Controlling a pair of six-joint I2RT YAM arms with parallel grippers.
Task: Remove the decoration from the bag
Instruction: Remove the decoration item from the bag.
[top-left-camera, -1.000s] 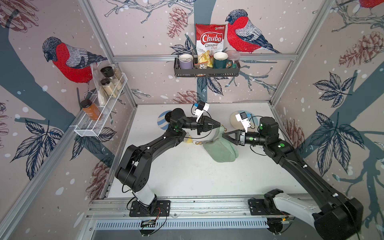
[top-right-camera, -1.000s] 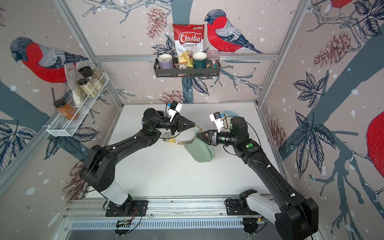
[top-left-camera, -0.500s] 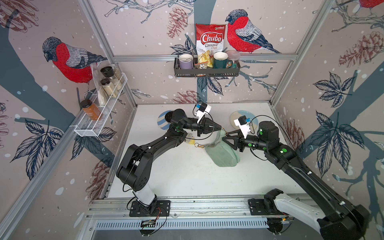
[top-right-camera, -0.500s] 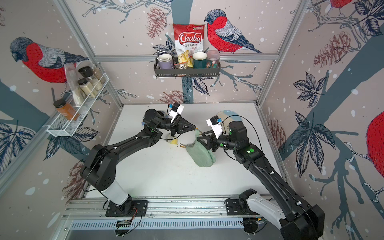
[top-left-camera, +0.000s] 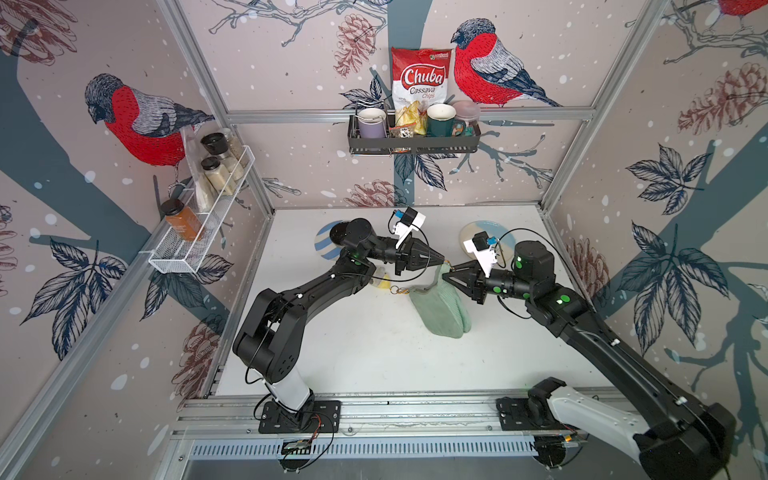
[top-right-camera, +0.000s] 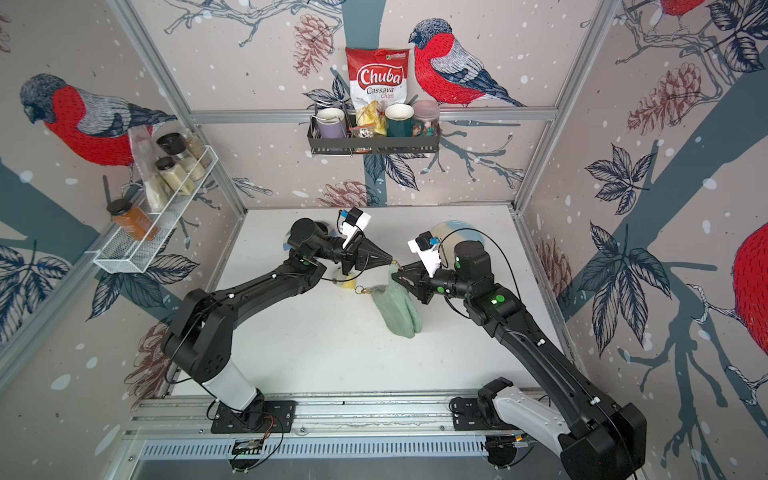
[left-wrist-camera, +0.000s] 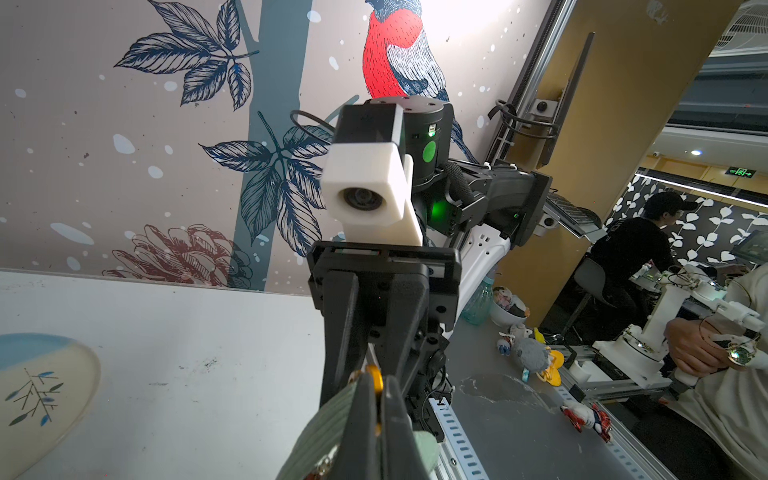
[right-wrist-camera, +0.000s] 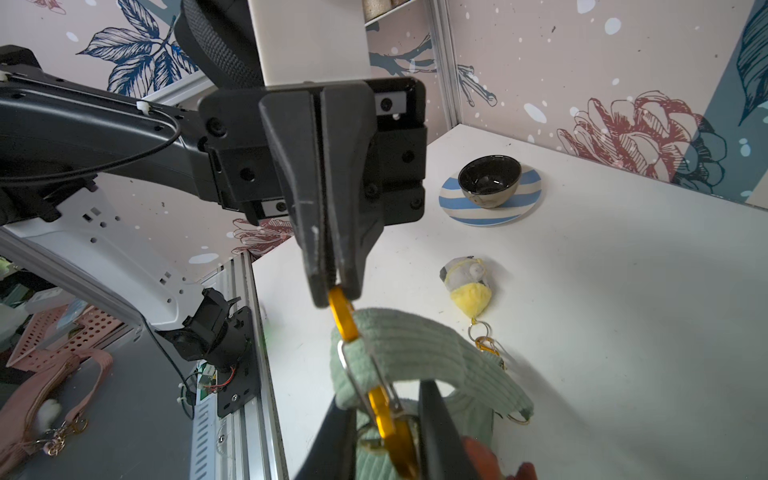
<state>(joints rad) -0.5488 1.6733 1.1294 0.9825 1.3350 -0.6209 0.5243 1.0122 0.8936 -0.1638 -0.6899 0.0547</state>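
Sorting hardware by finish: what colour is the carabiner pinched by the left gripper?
Orange-gold; the carabiner shows best in the right wrist view.

Says "Chuba" in big white letters on the red chip bag (top-left-camera: 420, 79). Says "Cassava Chips" just under, on the white part.

From my end: sage-green corduroy crescent handbag (top-left-camera: 442, 309), lower end resting on the white tabletop (top-left-camera: 353, 353), strap end lifted, orange carabiner (right-wrist-camera: 343, 318) hooked there. Yellow-grey plush charm (right-wrist-camera: 467, 286) lies just beside it.
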